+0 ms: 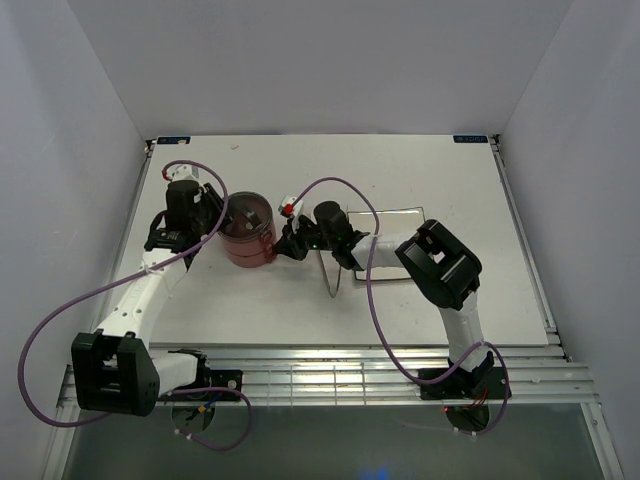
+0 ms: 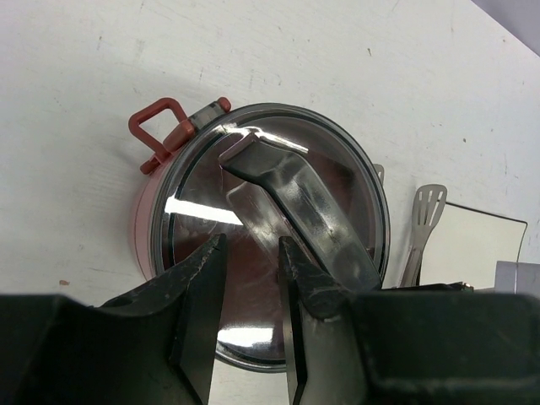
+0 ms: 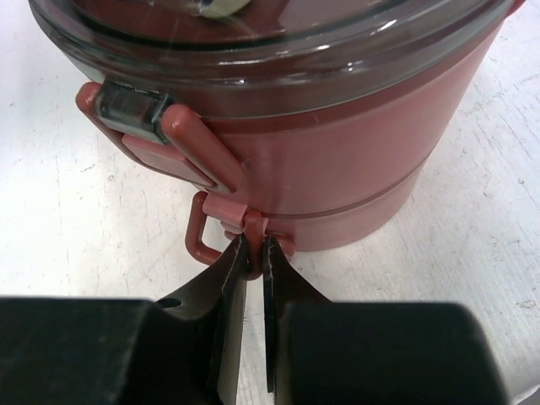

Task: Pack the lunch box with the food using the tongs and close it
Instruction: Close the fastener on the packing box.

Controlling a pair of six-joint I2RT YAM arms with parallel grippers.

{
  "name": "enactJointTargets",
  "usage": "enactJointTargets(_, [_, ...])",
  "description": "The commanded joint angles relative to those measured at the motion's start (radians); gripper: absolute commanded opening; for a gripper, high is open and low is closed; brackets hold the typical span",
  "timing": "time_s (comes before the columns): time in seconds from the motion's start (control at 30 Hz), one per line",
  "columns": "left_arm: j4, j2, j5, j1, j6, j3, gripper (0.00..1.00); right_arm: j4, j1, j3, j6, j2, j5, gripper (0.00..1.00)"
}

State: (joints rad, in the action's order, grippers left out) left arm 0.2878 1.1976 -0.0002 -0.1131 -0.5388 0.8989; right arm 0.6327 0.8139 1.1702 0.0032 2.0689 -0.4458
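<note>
Right hand is pinched shut on the small red tab at the foot of the clasp, low on the side of the lunch box. My left hand hangs over the grey cover with its fingers parted and nothing between them; the cover's handle passes under one finger.

The box stands stacked and covered on the counter, between my two arms. No food shows outside it, so I judge I am at the closing step, with this clasp not yet snapped home.

To do it well I would bear down on the cover with the left hand so the tiers stay square. Then I would swing the tab up along the wall in an arc about its hinge, not pull it outward, which could drag the box across the counter. The grip is on a thin tab and could slip.

The box stands upright, its long axis vertical. The handle runs slantwise across the cover in the left wrist view. The second clasp sticks out from the rim, away from me, apparently unlatched too. The tongs lie flat some way to the right of the box, running near to far.
</note>
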Motion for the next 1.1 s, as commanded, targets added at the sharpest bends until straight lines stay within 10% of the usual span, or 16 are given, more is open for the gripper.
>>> enactJointTargets(0.0, [-0.018, -0.003, -0.009, 0.004, 0.01, 0.015, 0.41, -0.004, -0.004, -0.009, -0.035, -0.027, 0.048, 0.09])
enactJointTargets(0.13, [-0.007, 0.0, -0.029, 0.006, 0.014, 0.02, 0.41, -0.054, -0.004, 0.012, -0.045, -0.033, 0.068, 0.37])
enactJointTargets(0.43, [0.027, 0.0, -0.07, 0.021, 0.013, 0.032, 0.41, -0.18, -0.028, 0.085, -0.15, -0.017, -0.054, 0.64])
enactJointTargets(1.07, [-0.073, 0.209, -0.003, 0.05, 0.017, 0.051, 0.39, -0.173, -0.039, 0.186, -0.149, 0.082, -0.182, 0.33])
